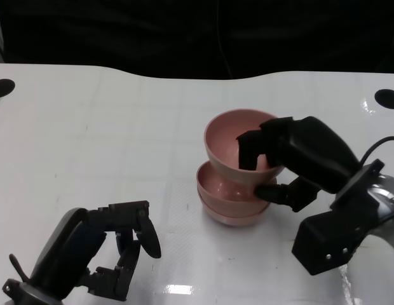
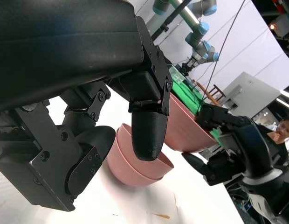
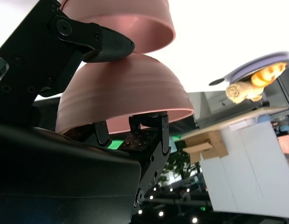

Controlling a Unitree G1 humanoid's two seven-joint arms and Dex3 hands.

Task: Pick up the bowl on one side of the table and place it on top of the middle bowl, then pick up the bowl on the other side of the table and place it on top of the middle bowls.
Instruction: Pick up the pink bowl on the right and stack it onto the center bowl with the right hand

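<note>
- The top pink bowl (image 1: 234, 141) sits tilted above the two nested pink bowls (image 1: 226, 202), right of the table's centre; its base rests in or just above the upper nested bowl, and contact cannot be confirmed.
- The right hand (image 1: 273, 166) grips the top pink bowl: fingers hook over the near rim into the bowl, and the thumb presses the outer wall from below.
- The right wrist view shows the same clamp from beneath: a black finger (image 3: 105, 44) lies between the held bowl (image 3: 121, 95) and the stack (image 3: 130, 21).
- The left hand (image 1: 114, 248) hovers over the near-left of the white table (image 1: 108, 140), well apart from the bowls, its fingers loosely curled and apart, holding nothing.
- Open table surface surrounds the stack to the left, behind, and in front; the right forearm occupies the space to its right.
- Two dark round marks lie at the far corners, one at the left edge (image 1: 2, 88) and one at the right (image 1: 387, 98), both well apart from the bowls.
- The left wrist view alone shows the stack side-on (image 2: 135, 165), the tilted bowl (image 2: 189, 128) above it, and a person (image 2: 284, 130) beyond the table.
</note>
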